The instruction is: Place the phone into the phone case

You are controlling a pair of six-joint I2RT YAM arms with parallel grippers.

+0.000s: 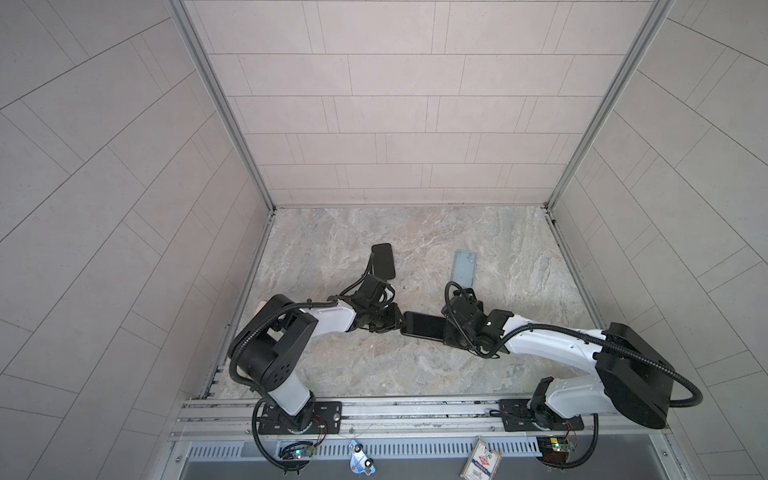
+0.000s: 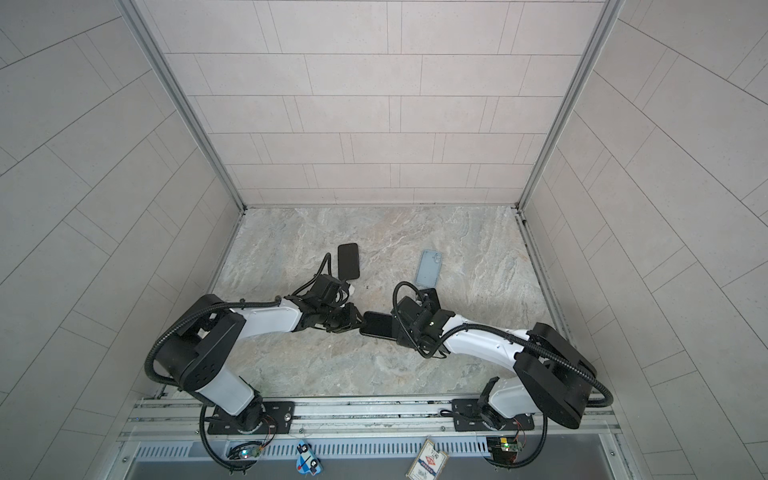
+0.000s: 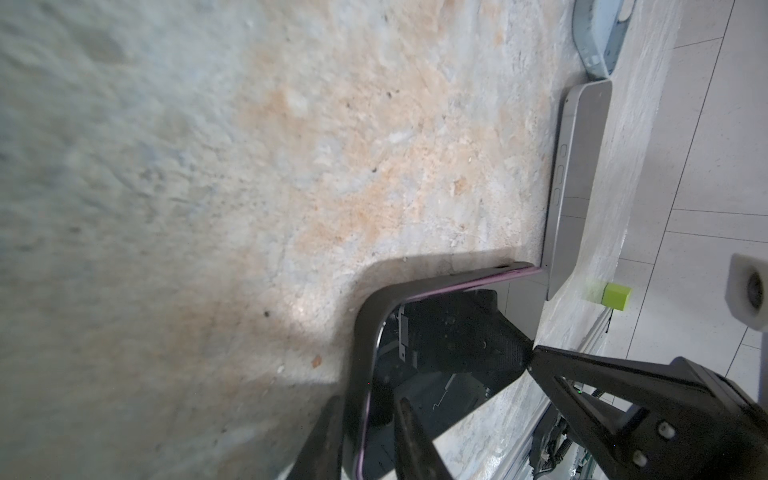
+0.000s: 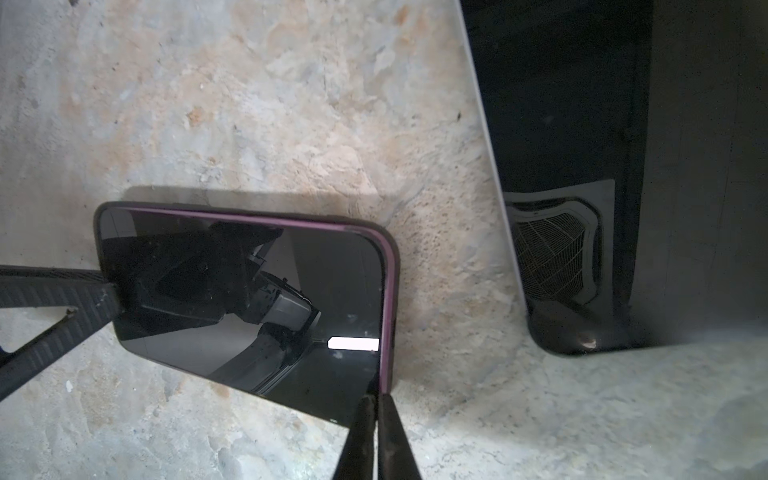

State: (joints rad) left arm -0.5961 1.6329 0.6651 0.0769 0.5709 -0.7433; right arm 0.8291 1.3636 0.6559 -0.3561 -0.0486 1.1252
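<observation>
**Seating the phone in its case, with both grippers at work**

The phone (image 4: 249,291) sits between the two grippers, with its purple rim showing inside the dark phone case (image 3: 360,332). The left gripper (image 1: 398,326) grasps one short end of it. The right gripper (image 4: 376,400) is clenched on nothing, and its tips touch the opposite corner. I judge that this last edge is not fully in, so the next move is a careful press there while the left holds firm.

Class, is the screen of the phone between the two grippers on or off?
Off: the phone shows black glass with only reflections.
</observation>
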